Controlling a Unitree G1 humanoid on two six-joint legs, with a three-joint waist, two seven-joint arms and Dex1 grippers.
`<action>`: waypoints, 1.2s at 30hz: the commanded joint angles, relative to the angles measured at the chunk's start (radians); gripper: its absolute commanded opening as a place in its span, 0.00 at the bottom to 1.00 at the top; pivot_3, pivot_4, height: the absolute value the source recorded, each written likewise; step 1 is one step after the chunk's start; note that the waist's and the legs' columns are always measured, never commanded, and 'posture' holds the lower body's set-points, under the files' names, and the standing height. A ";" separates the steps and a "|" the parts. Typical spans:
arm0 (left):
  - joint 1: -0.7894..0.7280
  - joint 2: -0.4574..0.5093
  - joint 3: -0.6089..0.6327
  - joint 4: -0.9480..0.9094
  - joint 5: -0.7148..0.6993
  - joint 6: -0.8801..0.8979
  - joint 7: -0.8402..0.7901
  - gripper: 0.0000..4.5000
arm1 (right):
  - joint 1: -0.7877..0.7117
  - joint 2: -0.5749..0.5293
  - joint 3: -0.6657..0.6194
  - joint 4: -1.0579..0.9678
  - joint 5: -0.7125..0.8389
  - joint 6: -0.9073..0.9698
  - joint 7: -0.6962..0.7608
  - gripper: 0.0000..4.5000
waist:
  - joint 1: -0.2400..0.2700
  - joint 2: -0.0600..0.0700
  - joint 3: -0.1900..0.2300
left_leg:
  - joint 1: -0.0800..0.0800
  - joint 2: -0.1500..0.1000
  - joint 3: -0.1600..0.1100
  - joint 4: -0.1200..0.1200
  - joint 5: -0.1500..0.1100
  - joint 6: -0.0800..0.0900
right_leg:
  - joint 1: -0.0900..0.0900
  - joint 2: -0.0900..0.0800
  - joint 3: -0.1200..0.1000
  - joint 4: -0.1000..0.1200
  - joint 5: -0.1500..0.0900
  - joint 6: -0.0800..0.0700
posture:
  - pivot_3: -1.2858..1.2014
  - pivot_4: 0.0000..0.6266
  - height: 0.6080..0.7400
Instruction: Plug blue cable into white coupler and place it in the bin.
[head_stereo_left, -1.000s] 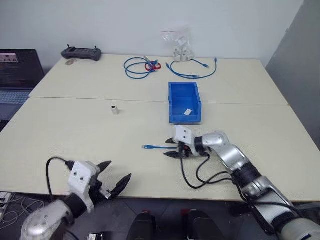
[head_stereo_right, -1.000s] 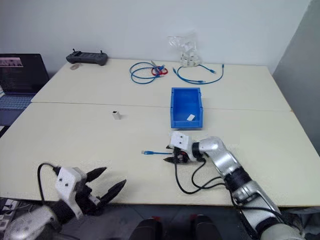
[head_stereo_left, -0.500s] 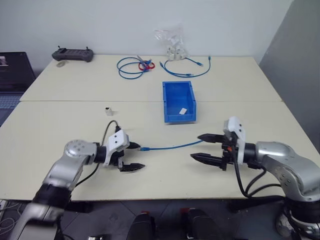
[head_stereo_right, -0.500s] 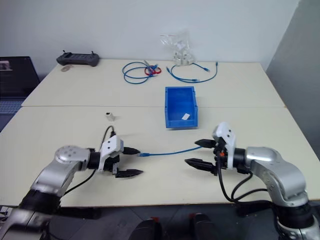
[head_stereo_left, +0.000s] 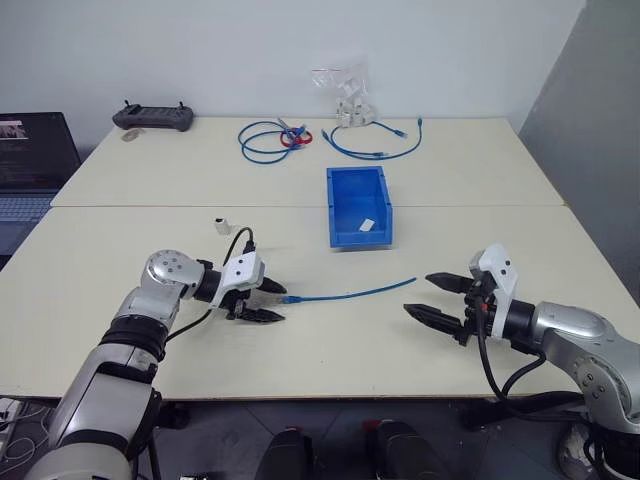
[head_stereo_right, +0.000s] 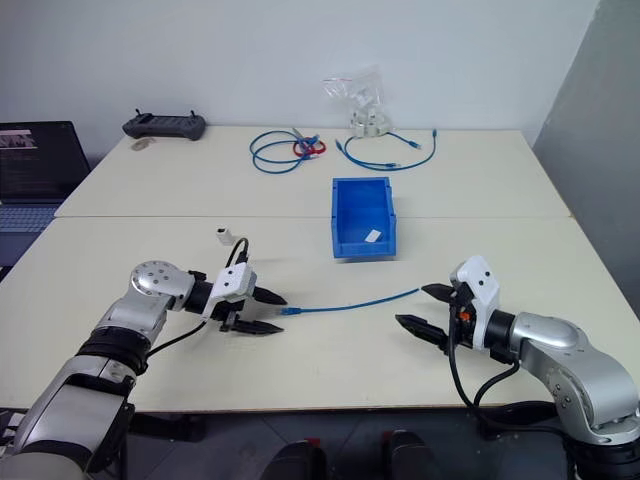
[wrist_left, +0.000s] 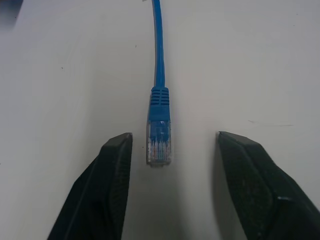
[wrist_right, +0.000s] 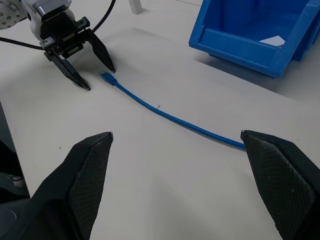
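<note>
The blue cable (head_stereo_left: 350, 292) lies nearly straight on the table in front of the bin (head_stereo_left: 334, 205). My left gripper (head_stereo_left: 284, 303) is open at the cable's left end. The plug (wrist_left: 159, 140) sits between the two fingers (wrist_left: 107, 185) without touching either. My right gripper (head_stereo_left: 417, 293) is open at the cable's right end and holds nothing. The cable passes close to one of its fingers (wrist_right: 272, 170). The white coupler (head_stereo_left: 219, 225) stands alone on the table, beyond the left gripper. A flat white slip (head_stereo_left: 366, 224) lies in the bin.
At the back of the table are a coiled blue cable with red-handled scissors, a looped blue cable (head_stereo_left: 375, 140), white parts with a clear bag (head_stereo_left: 348, 100) and a black controller (head_stereo_left: 153, 116). A laptop (head_stereo_left: 30, 150) sits at the far left.
The left gripper came up from the table's front edge to the cable's left plug, and its fingers narrowed. The right gripper let go of the cable and drew away to the right, open.
</note>
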 joint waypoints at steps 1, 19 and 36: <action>0.021 0.010 -0.014 0.062 0.070 0.011 0.018 0.40 | -0.034 -0.005 0.003 0.015 0.007 -0.036 -0.002 0.97 | -0.001 0.000 0.000 | 0.000 0.000 0.000 0.000 0.000 0.000 | 0.000 0.000 0.000 0.000 0.000 0.000 | 0.52 0.24 1.00; 0.103 -0.098 0.402 -0.966 -0.799 1.518 0.372 0.05 | -0.183 0.173 -0.076 0.076 0.503 0.340 -0.153 0.97 | 0.000 -0.009 0.005 | -0.012 0.001 -0.006 0.002 0.000 0.000 | -0.009 -0.004 -0.001 0.000 0.000 0.000 | 0.52 0.24 1.00; 0.173 -0.187 0.529 -1.057 -1.089 1.693 0.669 0.05 | -0.351 0.181 -0.042 0.235 1.031 0.375 -0.463 0.97 | -0.005 -0.009 0.006 | -0.010 -0.001 -0.003 0.001 0.000 0.000 | -0.009 -0.005 0.001 0.000 0.000 0.001 | 0.52 0.24 1.00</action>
